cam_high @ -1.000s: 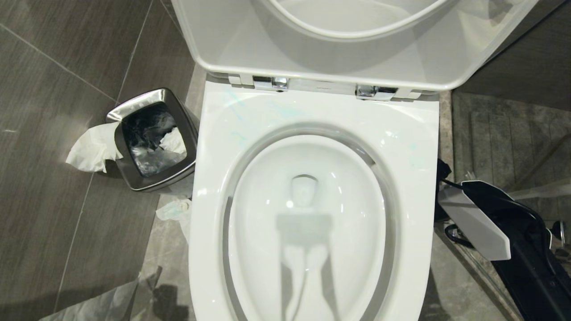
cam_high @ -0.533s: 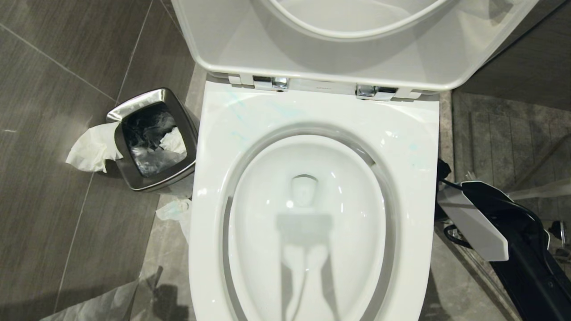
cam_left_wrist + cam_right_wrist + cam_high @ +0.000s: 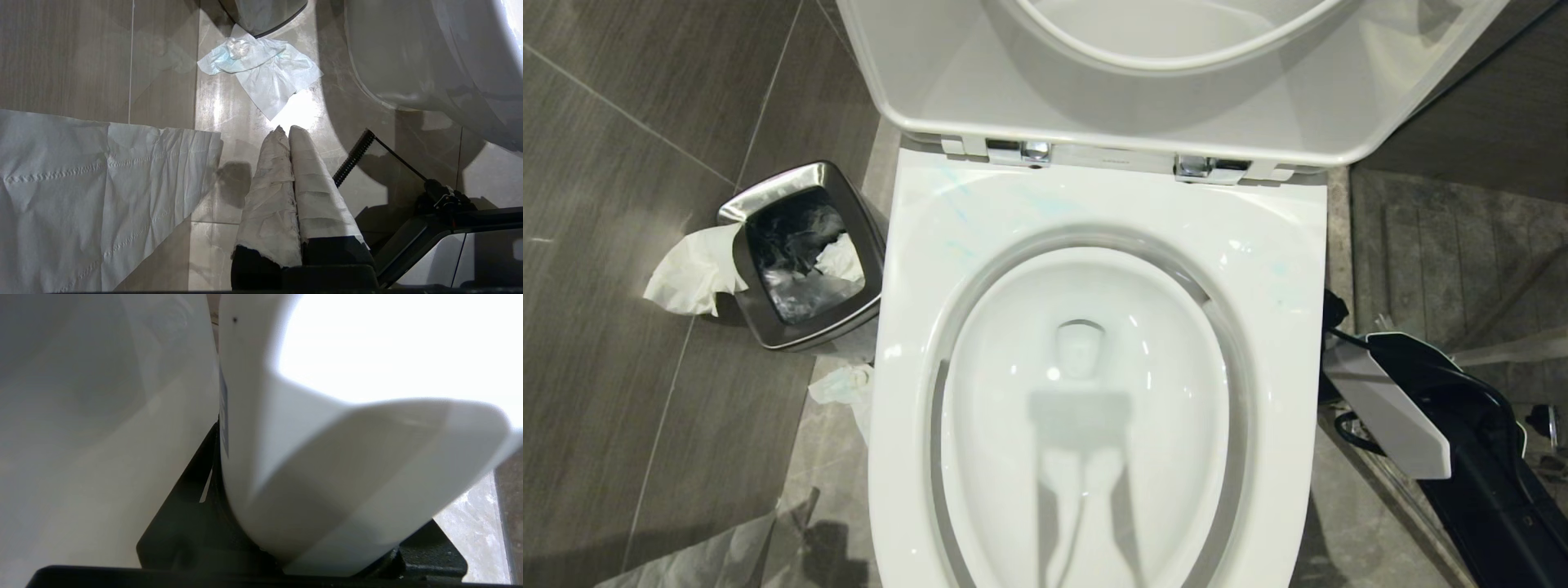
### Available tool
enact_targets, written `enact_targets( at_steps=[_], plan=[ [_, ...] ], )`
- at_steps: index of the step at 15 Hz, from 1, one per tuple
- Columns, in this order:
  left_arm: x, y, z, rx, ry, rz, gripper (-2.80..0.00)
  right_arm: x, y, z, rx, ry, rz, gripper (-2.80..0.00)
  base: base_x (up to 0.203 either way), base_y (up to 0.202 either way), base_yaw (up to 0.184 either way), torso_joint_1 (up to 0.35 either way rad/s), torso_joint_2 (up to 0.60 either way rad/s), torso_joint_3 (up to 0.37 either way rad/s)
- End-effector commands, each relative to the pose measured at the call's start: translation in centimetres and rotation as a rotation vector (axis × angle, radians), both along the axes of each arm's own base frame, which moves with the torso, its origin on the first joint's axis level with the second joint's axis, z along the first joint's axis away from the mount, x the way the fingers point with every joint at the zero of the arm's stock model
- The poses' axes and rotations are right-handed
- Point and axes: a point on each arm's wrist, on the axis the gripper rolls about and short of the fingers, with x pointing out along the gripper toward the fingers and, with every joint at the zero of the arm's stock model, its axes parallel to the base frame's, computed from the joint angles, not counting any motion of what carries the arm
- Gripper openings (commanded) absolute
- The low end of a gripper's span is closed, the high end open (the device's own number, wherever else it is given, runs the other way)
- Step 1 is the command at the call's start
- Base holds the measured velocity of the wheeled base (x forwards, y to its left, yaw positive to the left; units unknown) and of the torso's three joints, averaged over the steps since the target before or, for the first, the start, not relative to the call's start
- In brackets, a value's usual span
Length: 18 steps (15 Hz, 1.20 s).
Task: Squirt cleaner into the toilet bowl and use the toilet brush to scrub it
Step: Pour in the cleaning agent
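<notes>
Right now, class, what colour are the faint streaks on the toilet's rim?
Pale teal-blue streaks on the white toilet rim, best seen in the head view.

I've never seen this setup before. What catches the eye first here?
The open white toilet bowl fills the middle of the head view, seat and lid raised, with faint teal cleaner streaks on its rim. To its left stands a steel waste bin with tissue hanging over its edge, and more paper lies on the floor.

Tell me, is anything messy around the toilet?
Yes. Crumpled tissue hangs over the waste bin's rim, more paper lies on the floor, and faint teal streaks mark the toilet bowl's rim.
</notes>
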Motion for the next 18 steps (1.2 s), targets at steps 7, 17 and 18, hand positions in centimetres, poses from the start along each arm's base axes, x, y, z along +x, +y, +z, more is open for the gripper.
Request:
enact_targets(
  at_steps=[7, 17, 18],
  plan=[
    [0.0, 0.0, 0.0, -0.006, 0.002, 0.000, -2.80, -2.2, -1.8, 2.0, -0.005, 0.077, -0.032, -2.80, 0.000, 0.000, 0.000, 0.000, 0.00, 0.000],
    [0.0, 0.0, 0.0, -0.018, 0.001, 0.011, -2.80, -10.1, -5.2, 10.9, 0.012, 0.087, -0.096, -2.80, 0.000, 0.000, 0.000, 0.000, 0.00, 0.000],
    [0.0, 0.0, 0.0, -0.017, 0.002, 0.011, -2.80, -11.1, -5.2, 11.8, 0.016, 0.086, -0.093, -2.80, 0.000, 0.000, 0.000, 0.000, 0.00, 0.000]
  ],
)
